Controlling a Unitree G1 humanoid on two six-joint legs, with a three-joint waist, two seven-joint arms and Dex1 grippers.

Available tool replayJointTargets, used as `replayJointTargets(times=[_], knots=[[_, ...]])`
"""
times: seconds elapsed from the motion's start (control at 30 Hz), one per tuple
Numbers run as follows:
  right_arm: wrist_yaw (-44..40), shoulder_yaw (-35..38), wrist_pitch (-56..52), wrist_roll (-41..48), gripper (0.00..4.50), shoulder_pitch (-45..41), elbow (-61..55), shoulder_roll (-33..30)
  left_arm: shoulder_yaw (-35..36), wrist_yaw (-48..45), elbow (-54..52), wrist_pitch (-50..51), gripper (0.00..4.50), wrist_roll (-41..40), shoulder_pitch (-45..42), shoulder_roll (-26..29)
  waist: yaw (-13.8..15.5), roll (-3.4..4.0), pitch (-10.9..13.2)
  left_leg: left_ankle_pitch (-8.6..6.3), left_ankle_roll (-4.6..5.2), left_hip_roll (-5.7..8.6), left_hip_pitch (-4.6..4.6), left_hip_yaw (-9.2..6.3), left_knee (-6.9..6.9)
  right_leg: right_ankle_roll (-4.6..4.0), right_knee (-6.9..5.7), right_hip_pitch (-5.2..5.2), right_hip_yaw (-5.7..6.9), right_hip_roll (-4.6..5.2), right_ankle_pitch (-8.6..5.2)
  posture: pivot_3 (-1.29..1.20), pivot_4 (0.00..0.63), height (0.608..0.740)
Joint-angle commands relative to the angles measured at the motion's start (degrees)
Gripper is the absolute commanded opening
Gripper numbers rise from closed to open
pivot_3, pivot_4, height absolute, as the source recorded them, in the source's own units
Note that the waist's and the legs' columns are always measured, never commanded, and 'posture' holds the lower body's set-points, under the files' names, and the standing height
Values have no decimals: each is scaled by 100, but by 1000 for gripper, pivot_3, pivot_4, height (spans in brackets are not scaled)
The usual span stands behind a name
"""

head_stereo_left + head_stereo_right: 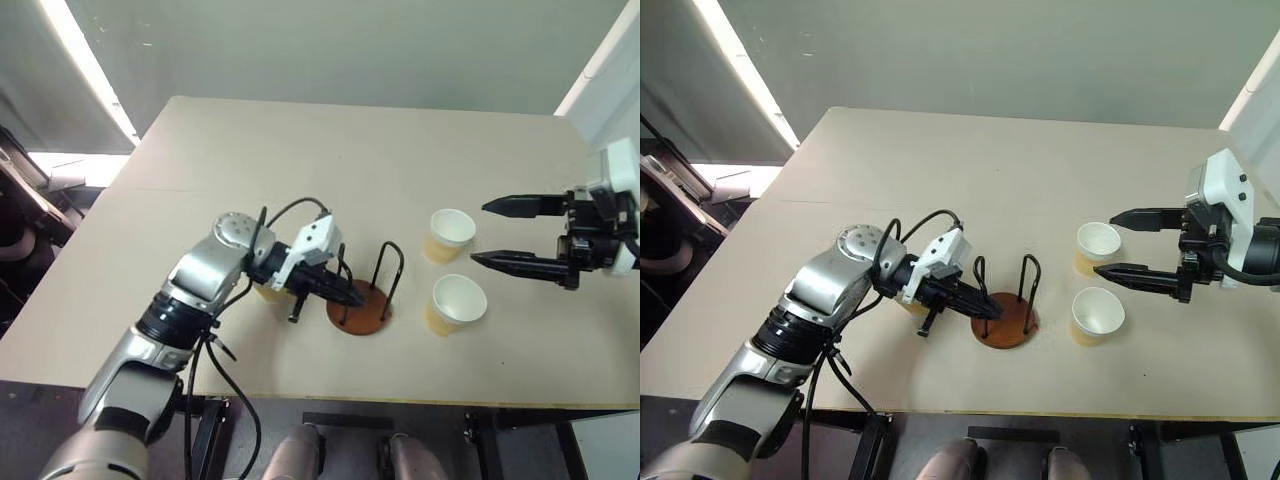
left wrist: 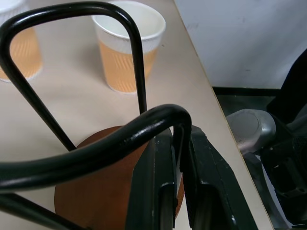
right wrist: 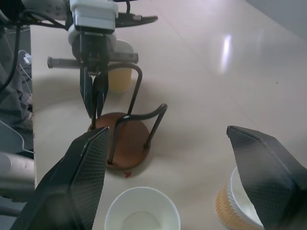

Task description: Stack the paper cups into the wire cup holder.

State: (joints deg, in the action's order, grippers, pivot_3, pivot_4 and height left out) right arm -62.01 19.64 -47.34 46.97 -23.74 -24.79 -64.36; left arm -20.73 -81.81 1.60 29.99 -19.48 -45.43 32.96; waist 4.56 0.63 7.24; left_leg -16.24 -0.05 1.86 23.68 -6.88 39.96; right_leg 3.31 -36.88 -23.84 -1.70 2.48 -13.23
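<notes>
The left gripper (image 1: 345, 293), clamped on a loop of the wire cup holder (image 1: 364, 296), half-hides one paper cup (image 3: 119, 76), while the wide-open right gripper (image 1: 497, 232) hovers by two others (image 1: 450, 234).

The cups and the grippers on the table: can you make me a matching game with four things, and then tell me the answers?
Things:
1. left gripper
2. right gripper
3. wire cup holder
4. third paper cup

Descriptions:
A. wide open, empty
B. reddish-brown base, no cup in it
C. shut on a black wire loop
D. upright behind the left gripper

Pairs: 1-C, 2-A, 3-B, 4-D
</notes>
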Motion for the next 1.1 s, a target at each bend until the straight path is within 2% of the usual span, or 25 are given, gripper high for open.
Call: replayJointTargets(times=[0.03, 0.37, 0.47, 0.77, 0.97, 1.1], knots=[[-12, 231, 67, 66, 4034, -71, -92, -149, -80, 145, -94, -401, 45, 211, 80, -139, -5, 0, 0, 0, 0, 0, -1, 1, 0, 0, -1, 0, 0, 0, 0, 0, 150, 740], [15, 57, 124, 28, 4034, -194, -29, -143, -212, 73, 288, -1012, 45, 671, 167, -109, -4, 0, 0, -1, 1, 0, -3, 0, 0, 1, -1, 1, 0, 0, -1, 0, 150, 740], [25, -24, 124, 16, 4034, -253, -22, -134, -112, 69, 225, -946, 874, 632, 123, -82, -4, 1, -1, -1, 1, 0, -6, 1, 0, 1, -2, 1, -1, 0, -1, 0, 150, 740], [-59, -193, 129, -32, 4034, -429, 150, -225, 117, 20, -291, -549, 3882, 423, -47, 215, -4, 1, -1, -1, 1, 0, -4, 0, -1, 1, -1, 0, 0, -1, -1, 0, 150, 740], [-58, -425, 132, -114, 4034, -550, 203, -237, 273, -99, -566, -488, 3882, 470, -202, 678, -19, 1, -1, -1, 1, 0, -4, 1, -1, 0, -1, -1, 0, -1, -1, 0, 150, 740], [-113, -958, 165, -381, 4034, -862, 382, -197, 454, -215, -537, -633, 3882, 456, -241, 1025, -42, 1, -1, -1, 1, -1, -6, 0, -2, 0, -2, -1, -1, -1, -1, 0, 150, 740]])
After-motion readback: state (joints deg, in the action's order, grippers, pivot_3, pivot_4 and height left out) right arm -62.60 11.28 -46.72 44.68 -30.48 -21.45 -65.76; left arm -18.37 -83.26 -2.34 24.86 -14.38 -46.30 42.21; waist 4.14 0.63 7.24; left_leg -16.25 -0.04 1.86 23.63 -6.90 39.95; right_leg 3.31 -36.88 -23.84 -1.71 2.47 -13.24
